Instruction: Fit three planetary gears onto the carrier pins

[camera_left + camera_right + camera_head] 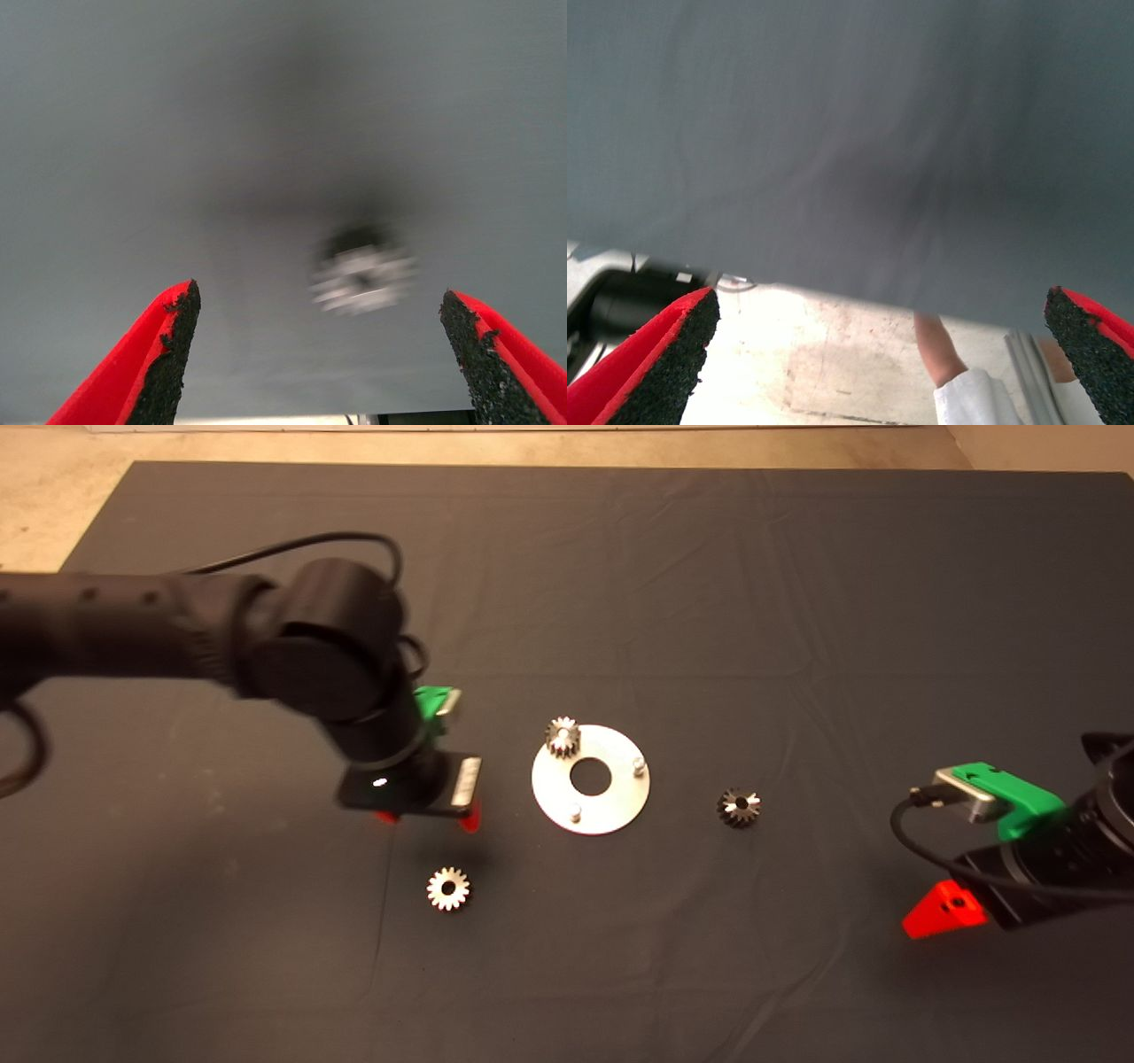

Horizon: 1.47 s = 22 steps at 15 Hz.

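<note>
One gear seated. Your left gripper, spread and empty, hovers near the loose gear; descend, centre, grasp. Right gripper spread, moving.

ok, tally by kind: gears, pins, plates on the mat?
Gears: 3: one seated on a pin, one loose on the mat beside the left gripper, one loose right of the plate.
Pins showing bare: 2.
Round plate: 1.
Total: 6.

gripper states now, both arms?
Left gripper: open, empty, above a loose gear.
Right gripper: open, empty, moving above the mat's right side.
</note>
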Each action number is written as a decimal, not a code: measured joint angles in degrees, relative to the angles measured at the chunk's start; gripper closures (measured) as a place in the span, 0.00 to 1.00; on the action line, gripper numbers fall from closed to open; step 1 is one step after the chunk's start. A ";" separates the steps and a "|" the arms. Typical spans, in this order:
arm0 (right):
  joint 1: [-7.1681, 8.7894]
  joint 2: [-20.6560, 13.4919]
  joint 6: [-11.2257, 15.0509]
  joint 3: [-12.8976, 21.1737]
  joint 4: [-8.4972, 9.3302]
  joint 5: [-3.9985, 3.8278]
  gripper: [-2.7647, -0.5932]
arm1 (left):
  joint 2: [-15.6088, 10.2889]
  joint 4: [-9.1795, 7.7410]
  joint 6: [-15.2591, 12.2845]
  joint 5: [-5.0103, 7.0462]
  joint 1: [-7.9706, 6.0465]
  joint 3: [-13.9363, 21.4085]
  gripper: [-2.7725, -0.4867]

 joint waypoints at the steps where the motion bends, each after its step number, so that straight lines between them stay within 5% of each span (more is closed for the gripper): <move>1: 0.01 1.50 -1.77 -3.78 -0.14 -0.07 0.01 | -3.25 -0.53 -1.67 0.29 -0.26 2.61 0.38; 3: 0.01 6.38 -3.75 -7.86 -0.54 -0.21 0.01 | -6.50 -2.48 -6.28 0.68 -0.44 7.82 0.38; 4: -0.04 8.92 -4.41 -8.28 -0.73 0.37 0.01 | -6.73 -3.46 -7.39 0.47 -0.44 9.45 0.38; 9: -0.04 13.50 -5.61 -10.81 -1.21 0.21 0.01 | -6.90 -4.42 -8.79 0.10 -0.44 11.96 0.38; 14: -0.17 16.57 -6.03 -11.80 -3.34 0.10 0.01 | -6.88 -4.71 -5.29 0.12 -0.37 11.74 0.38; 17: -0.18 21.20 -6.72 -14.34 -5.58 0.18 0.01 | -6.75 -4.79 -0.61 -0.34 0.27 7.53 0.38; 19: -0.23 22.58 -7.81 -15.93 -6.51 0.56 0.01 | -6.71 -4.78 0.08 -0.98 0.57 5.60 0.38; 22: -0.80 23.16 -8.67 -17.78 -7.07 0.21 0.01 | -6.51 -4.81 0.94 -3.85 1.55 5.26 0.38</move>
